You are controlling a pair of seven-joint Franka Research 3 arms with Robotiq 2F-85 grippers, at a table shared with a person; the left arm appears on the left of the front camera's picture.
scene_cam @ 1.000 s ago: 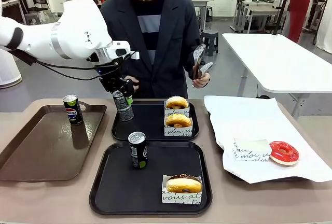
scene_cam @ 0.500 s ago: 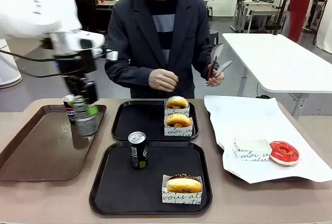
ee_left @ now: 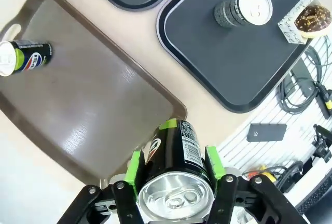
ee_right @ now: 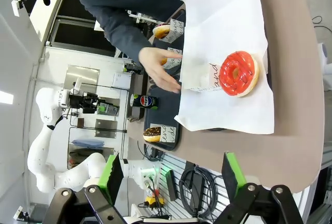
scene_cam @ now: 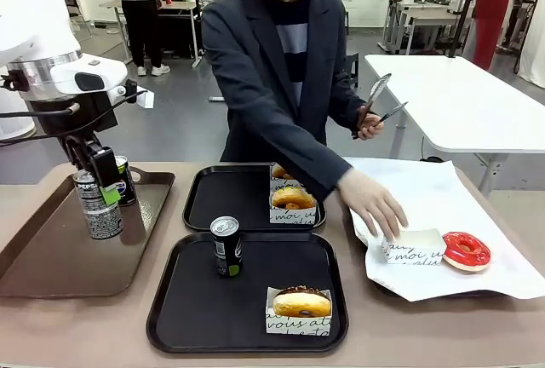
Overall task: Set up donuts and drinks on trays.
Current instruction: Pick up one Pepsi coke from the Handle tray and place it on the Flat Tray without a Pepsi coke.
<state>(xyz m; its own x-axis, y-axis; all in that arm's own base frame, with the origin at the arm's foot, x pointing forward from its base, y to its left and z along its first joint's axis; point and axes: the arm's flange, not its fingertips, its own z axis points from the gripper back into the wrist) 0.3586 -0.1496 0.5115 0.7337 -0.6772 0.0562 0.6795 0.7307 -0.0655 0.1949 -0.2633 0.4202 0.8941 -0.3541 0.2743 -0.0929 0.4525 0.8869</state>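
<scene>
Left fingers (ee_left: 136,167) tight on both sides of a soda can (ee_left: 176,146), apparently just above the brown tray (ee_left: 93,99).

Near black tray (scene_cam: 196,300): middle bare; can (scene_cam: 226,246) at its far left, sleeved donut (scene_cam: 301,302) at its near right; beyond it a person's arm (scene_cam: 285,142) crosses, perhaps low

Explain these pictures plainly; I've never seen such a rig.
A two-armed robot shares a table with a person. The wide picture looks across the table from the robot's side; the other two come from cameras on each wrist. The left pincer is shut on a soda can over the brown tray, where a Pepsi can stands. Two black trays hold sleeved donuts and another can. The right pincer is open, empty. The person holds tongs; a red-glazed donut lies on white paper.
</scene>
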